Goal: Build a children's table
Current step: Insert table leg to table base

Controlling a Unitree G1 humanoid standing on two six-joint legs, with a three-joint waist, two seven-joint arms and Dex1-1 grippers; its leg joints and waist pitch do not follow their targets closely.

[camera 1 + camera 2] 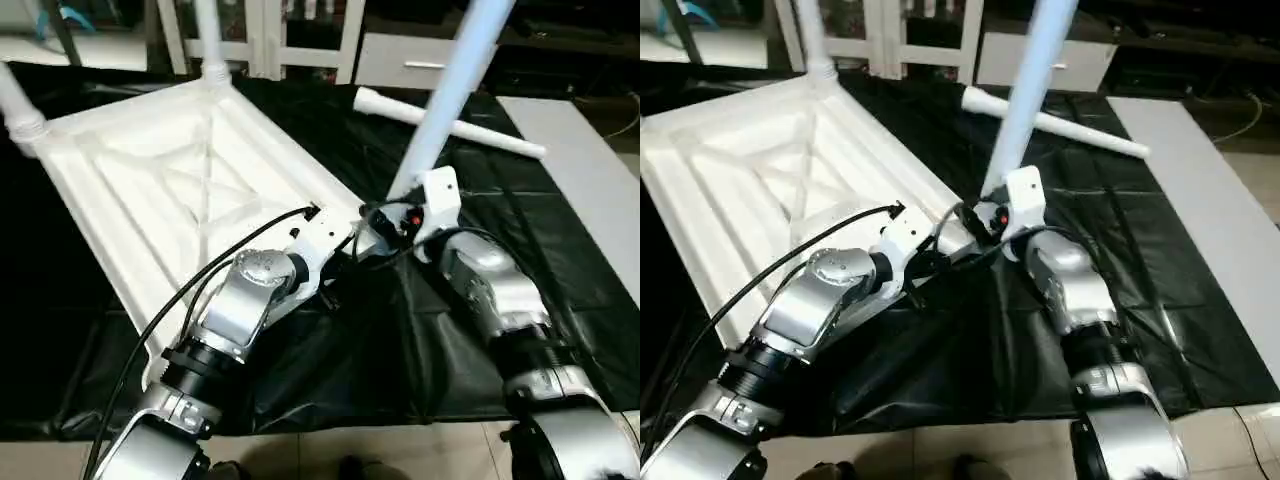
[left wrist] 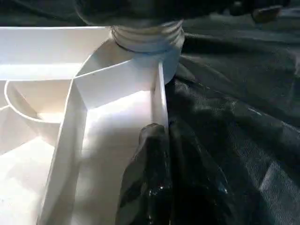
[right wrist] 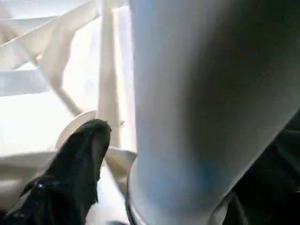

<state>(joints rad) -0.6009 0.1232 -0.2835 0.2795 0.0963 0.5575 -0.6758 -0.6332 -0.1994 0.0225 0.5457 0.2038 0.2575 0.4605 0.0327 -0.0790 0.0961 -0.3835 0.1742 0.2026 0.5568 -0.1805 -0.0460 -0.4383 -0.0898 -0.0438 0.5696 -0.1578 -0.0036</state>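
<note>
Left eye view: you see the table top (image 1: 150, 190) lying upside down on a black sheet (image 1: 420, 340), its X-shaped ribs facing up. Two legs already stand in the far corner sockets, one at the far left (image 1: 18, 108) and one further right (image 1: 210, 35). A third leg (image 1: 450, 95) rises steeply from the near right corner, just in front of your right wrist. The fourth leg (image 1: 450, 125) lies loose on the sheet beyond it, well apart from the top.

Left wrist view: your left gripper (image 2: 161, 183) is closed narrowly over the raised rim (image 2: 159, 101) of the top, with one black finger (image 2: 145, 178) on the inner side, pressed against the rim wall. Just ahead along the rim you see the corner socket (image 2: 147, 40) with the base of the leg seated in it.

Right wrist view: your right gripper (image 3: 117, 187) is beside the base of the upright leg (image 3: 201, 93). One black finger (image 3: 75, 164) shows just beside the leg; you cannot tell whether it touches the tube. The jaws stand open and do not grip the leg. The ribs of the top lie just behind.
</note>
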